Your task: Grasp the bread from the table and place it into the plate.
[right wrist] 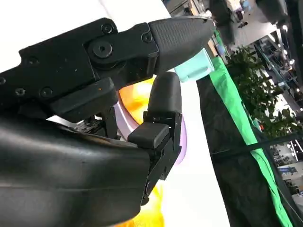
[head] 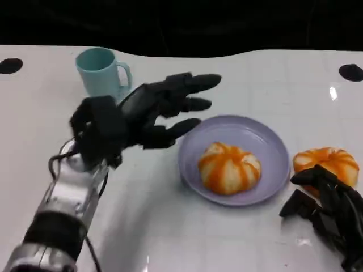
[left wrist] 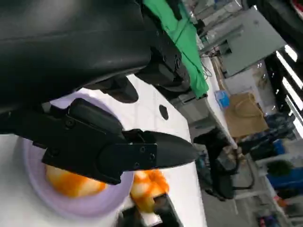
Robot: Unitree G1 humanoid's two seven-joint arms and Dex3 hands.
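A lavender plate (head: 266,141) lies at the table's middle right, with a round orange-and-white striped bread (head: 229,167) in it. A second bread of the same kind (head: 328,161) sits on the table just right of the plate. My right hand (head: 329,209) lies on that bread's near side with its fingers apart and its fingertips at the bread's lower left edge. It grips nothing. My left hand (head: 144,113) hovers left of the plate, fingers spread towards it and empty. The left wrist view shows the plate (left wrist: 29,158) and both breads (left wrist: 71,185) (left wrist: 149,184).
A teal mug (head: 102,71) stands at the back left, behind my left hand. Two black round marks (head: 10,65) (head: 351,72) sit near the table's far edge. The right wrist view shows the mug (right wrist: 199,66) and the plate's rim (right wrist: 182,137) beyond my fingers.
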